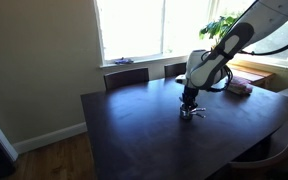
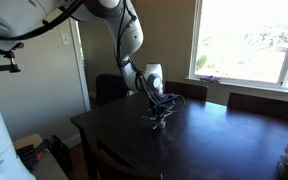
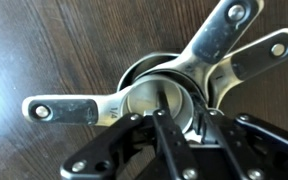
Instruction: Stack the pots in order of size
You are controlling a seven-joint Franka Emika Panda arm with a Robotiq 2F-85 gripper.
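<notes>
Right, gripper (image 3: 189,115) jaws straddle the rim of the nested measuring cups (image 3: 149,95); clamped or slack, can't tell. Gripper body is cut off at the bottom edge. Measuring cups sit on dark table (image 3: 34,40): one handle (image 3: 69,110) points left, two up-right. In both exterior views, just a glint.

No writing, brand or number can be read on the measuring cups (image 3: 149,95) or the table (image 3: 44,40).

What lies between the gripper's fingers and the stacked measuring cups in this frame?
Nothing: in the wrist view the gripper sits right at the nested measuring cups, fingers straddling their rim, with no other object between.
</notes>
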